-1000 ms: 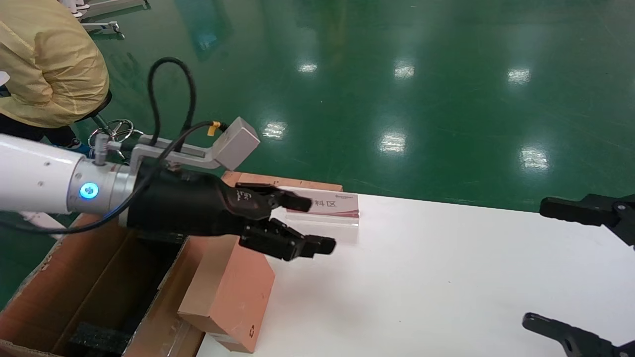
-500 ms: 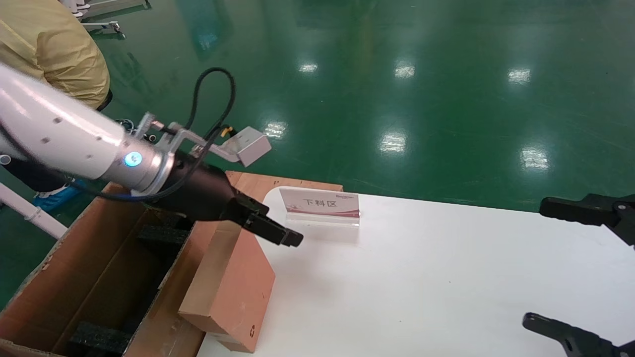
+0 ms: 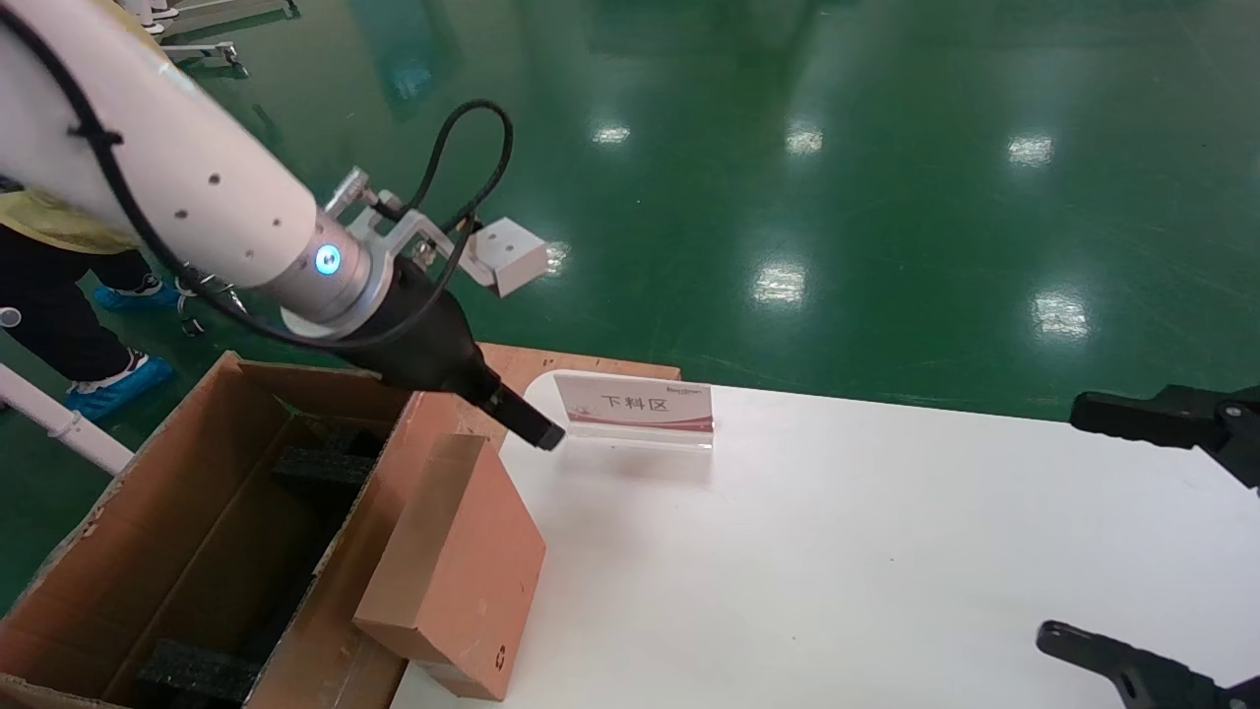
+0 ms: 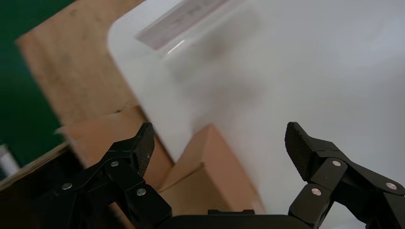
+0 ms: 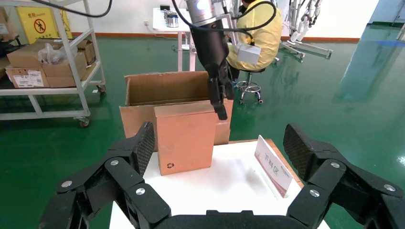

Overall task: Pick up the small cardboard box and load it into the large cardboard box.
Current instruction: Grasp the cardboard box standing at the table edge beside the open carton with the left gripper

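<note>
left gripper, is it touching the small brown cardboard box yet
Apart. Left wrist view shows the open left gripper with the small brown cardboard box below, between its fingers, clear of both.

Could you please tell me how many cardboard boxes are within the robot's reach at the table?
2. The small cardboard box stands at the table's left edge, under the left pincer. The large cardboard box sits open beside it, off the table. Others stand on a distant shelf.

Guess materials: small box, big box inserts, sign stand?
Small box: matte brown cardboard, printed recycling mark. Black inserts in the big box: likely foam, coarse and dull. Sign stand: looks like clear acrylic, with glossy see-through edges.
</note>
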Robot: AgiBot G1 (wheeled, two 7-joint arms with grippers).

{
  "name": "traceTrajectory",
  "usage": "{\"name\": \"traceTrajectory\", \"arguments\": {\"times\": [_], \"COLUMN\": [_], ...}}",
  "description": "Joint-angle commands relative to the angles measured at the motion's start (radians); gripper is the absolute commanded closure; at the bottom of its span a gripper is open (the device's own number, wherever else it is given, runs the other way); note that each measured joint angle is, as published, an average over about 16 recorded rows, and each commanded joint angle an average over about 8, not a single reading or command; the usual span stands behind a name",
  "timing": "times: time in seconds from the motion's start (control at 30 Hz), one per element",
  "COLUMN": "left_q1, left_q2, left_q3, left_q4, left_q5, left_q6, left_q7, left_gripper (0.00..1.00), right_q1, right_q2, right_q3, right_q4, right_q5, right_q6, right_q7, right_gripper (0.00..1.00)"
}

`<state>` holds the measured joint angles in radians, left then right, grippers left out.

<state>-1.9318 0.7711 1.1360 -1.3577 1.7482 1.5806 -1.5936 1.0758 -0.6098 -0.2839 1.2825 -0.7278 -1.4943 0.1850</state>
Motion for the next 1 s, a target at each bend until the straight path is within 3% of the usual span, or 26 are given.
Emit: {"name": "traceTrajectory", "arguments": {"times": [0.03,0.47,1.0], "left_q1": [-0.043,-0.175,-0.200], "left_q2": [0.013,-0.008,-0.036], "left_q3": [0.059,0.277,0.391], "left_q4": [0.000,-0.002,-0.002], "left_q5": [0.008,-0.093,-0.149], "left_q6": [0.001,-0.018,-0.043], "left_q7": [-0.032,-0.176,-0.247], "left_gripper": [0.00,0.00,0.00], "right_q1": [0.000,0.000,0.000], "right_q2": [0.000,0.000,0.001], "right_q3": [0.000,-0.001,-0.002], "right_q4": [0.000,0.000,0.000], "right_q5": [0.000,0.001,0.001], "right_q6": [0.000,0.000,0.001], "right_q7": [0.000,-0.001,-0.001], "right_gripper": [0.00,0.00,0.00]}}
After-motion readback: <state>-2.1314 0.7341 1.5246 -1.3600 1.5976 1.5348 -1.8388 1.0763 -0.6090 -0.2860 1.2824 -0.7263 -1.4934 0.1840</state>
